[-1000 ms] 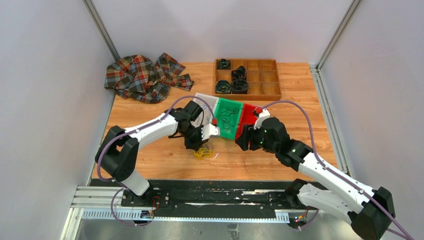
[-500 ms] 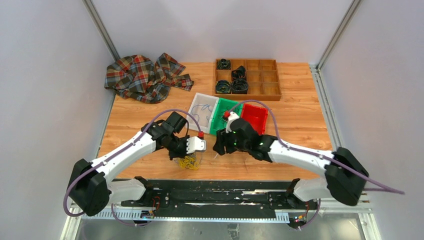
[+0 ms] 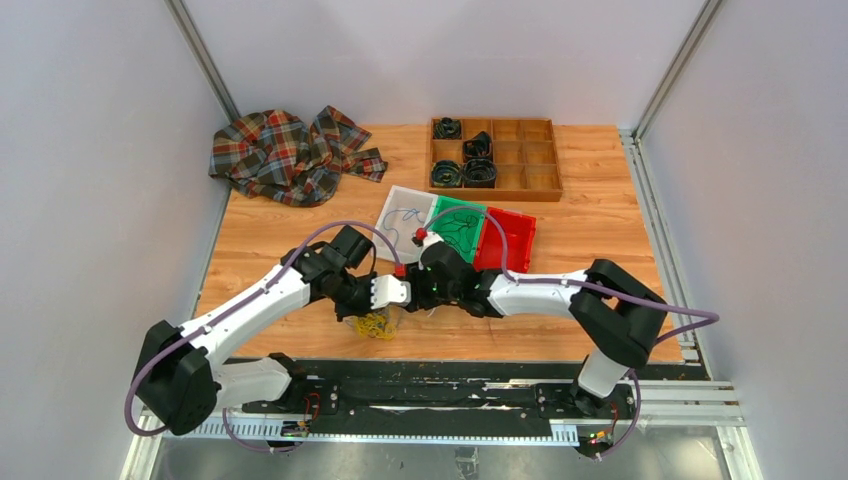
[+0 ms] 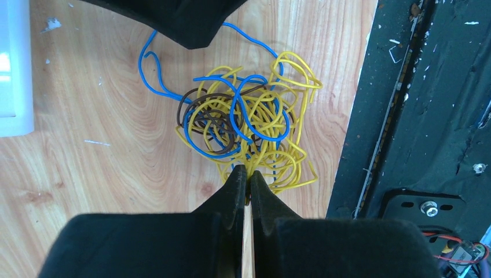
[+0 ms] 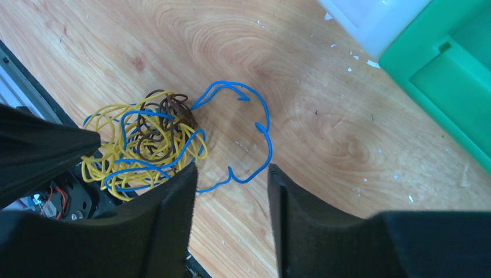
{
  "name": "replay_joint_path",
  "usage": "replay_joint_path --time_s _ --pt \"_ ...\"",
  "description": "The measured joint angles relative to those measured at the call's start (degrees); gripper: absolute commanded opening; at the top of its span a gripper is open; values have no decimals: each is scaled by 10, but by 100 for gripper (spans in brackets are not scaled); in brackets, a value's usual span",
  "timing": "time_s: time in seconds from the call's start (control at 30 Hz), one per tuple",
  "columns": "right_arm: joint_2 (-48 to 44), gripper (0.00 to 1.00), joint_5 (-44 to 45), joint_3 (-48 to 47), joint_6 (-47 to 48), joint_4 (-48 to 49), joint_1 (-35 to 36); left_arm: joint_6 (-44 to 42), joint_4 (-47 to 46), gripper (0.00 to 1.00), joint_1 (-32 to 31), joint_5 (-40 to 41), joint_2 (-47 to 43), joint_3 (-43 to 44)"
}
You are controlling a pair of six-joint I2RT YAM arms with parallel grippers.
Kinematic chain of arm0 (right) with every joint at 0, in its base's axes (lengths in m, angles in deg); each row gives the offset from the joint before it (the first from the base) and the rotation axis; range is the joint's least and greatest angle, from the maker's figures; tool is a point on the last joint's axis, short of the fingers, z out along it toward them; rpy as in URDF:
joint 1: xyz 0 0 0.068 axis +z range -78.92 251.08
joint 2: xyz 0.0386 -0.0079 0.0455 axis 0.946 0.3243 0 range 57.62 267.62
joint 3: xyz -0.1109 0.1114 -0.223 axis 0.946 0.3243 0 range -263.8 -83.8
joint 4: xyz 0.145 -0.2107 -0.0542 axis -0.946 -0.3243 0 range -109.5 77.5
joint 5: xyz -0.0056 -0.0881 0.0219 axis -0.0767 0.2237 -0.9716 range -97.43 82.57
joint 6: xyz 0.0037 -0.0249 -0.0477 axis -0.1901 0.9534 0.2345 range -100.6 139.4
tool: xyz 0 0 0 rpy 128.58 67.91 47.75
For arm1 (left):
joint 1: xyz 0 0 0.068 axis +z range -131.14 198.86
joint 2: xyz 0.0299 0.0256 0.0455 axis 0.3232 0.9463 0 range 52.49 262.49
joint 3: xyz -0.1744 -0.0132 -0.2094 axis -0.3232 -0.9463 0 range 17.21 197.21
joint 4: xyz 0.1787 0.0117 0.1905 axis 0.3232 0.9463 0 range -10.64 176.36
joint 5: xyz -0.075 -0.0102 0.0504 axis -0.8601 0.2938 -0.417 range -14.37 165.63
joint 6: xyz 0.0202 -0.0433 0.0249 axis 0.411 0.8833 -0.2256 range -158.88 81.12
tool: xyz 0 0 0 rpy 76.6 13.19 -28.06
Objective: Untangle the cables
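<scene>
cables [image 4: 243, 124] lie tangled on wooden table [image 3: 600, 200] between grey walls [image 3: 420, 50].

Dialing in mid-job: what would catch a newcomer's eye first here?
A tangle of yellow, blue and brown cables at the table's near edge. The left gripper is pinched shut on its edge; the right gripper stands open over a blue loop trailing out of it.

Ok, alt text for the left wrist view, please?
The left arm's black fingers, shut, sit at the edge of a tangled clump of thin yellow, blue and brown cables on a light wooden table. One blue loop trails away from it; a black metal base rail runs down the right side.
</scene>
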Motion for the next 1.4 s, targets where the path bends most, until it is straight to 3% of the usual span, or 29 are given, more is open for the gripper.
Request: replay_joint_path --time_s 0.2,0.37,0.53,0.6,0.63,0.67,0.7,0.77,0.9,1.07,1.4 --pt "31 2 15 -13 -15 20 0 -2 2 2 0 5 -18 0" --pt "26 1 28 -16 -15 22 -4 -6 7 2 0 13 -21 -1" --pt "-55 1 47 -5 9 12 -18 -10 12 3 0 24 -26 -2" --pt "-99 1 57 -5 29 5 -22 -8 14 23 0 28 -33 -2" --pt "-124 1 61 -5 38 0 -22 -5 20 48 0 30 -37 0" --pt "-145 1 62 -5 46 -3 -23 -2 27 63 0 30 -40 3" --pt "-170 1 62 -5 56 -6 -24 8 48 73 3 25 -43 16" --pt "-210 1 59 -4 70 -7 -24 16 79 83 12 14 -53 48" --pt "-258 1 43 -4 88 -6 -24 40 108 85 26 -12 -101 132" --pt "-252 1 -12 -7 93 -7 -24 83 109 87 26 -49 -111 209" --pt "-242 1 -92 -42 93 3 -22 119 16 78 26 -67 -111 187"
